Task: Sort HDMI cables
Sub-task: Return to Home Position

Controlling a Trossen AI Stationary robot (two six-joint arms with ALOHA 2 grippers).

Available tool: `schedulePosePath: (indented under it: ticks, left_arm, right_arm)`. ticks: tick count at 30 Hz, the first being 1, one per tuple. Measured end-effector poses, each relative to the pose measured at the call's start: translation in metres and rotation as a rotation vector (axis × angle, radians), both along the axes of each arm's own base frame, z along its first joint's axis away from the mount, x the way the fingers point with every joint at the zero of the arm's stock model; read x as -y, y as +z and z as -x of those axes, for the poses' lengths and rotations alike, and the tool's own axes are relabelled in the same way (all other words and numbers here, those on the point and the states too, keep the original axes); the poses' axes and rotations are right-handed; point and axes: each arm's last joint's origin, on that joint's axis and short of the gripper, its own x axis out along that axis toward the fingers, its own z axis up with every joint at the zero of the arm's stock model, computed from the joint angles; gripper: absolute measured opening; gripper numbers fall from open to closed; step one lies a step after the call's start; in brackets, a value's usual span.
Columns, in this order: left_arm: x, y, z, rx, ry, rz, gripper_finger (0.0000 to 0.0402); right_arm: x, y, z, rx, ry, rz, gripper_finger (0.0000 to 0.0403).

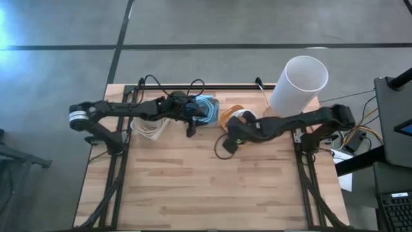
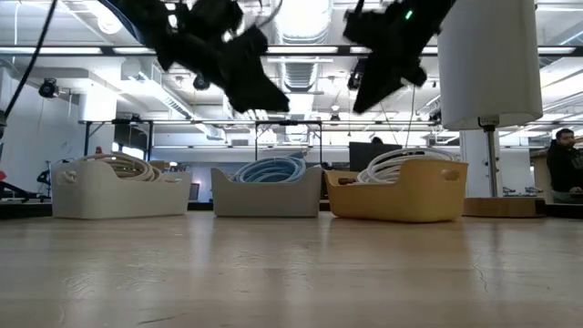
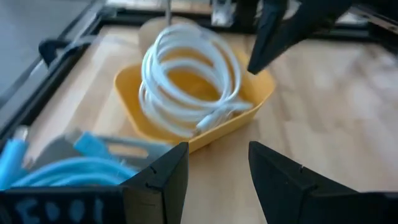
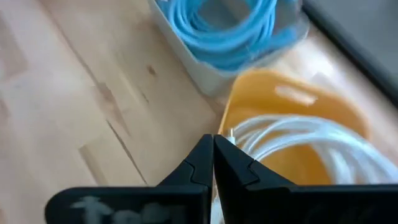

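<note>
Three bins stand in a row at the table's far side. A white bin (image 1: pixel 147 125) (image 2: pixel 118 189) holds beige coils. A grey bin (image 1: pixel 207 111) (image 2: pixel 267 191) holds light blue coils (image 4: pixel 230 31). A yellow bin (image 1: pixel 233 116) (image 2: pixel 396 193) holds white coils (image 3: pixel 186 81) (image 4: pixel 298 140). My left gripper (image 1: pixel 191 129) (image 3: pixel 217 168) is open and empty, in the air just on the near side of the grey bin. My right gripper (image 1: pixel 226 147) (image 4: pixel 213 146) is shut and empty, in the air on the near side of the yellow bin.
A tall white cylinder (image 1: pixel 297 84) (image 2: pixel 492 64) stands on a stand at the table's far right corner. The near half of the wooden table (image 1: pixel 212 187) is bare. A person (image 2: pixel 565 159) sits in the room behind.
</note>
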Motion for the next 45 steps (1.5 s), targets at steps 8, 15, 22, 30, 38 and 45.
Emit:
schedulePosePath:
  ticks: [8, 15, 22, 30, 38, 45]
  left_arm:
    - [0.048, 0.041, 0.034, 0.157, -0.056, -0.089, 0.0172]
    - [0.097, 0.03, 0.088, 0.205, 0.126, -0.216, 0.0172]
    - [0.105, 0.012, 0.138, 0.308, 0.145, -0.193, 0.0172]
    - [0.099, -0.008, 0.175, 0.413, 0.146, -0.15, 0.0172]
    - [0.095, -0.019, 0.198, 0.511, 0.151, -0.163, 0.0172]
    - [0.094, -0.039, 0.205, 0.539, 0.159, -0.12, 0.0172]
  right_arm:
    - [-0.02, 0.035, 0.053, 0.152, 0.197, 0.081, 0.0008]
    - [-0.021, 0.031, 0.107, 0.419, 0.395, 0.085, 0.0008]
    - [-0.014, 0.011, 0.152, 0.712, 0.527, 0.16, 0.0008]
    - [-0.006, -0.014, 0.184, 0.83, 0.515, 0.175, 0.0008]
    - [-0.002, -0.032, 0.202, 0.892, 0.521, 0.213, 0.0008]
    - [-0.001, -0.037, 0.209, 0.941, 0.512, 0.218, 0.0008]
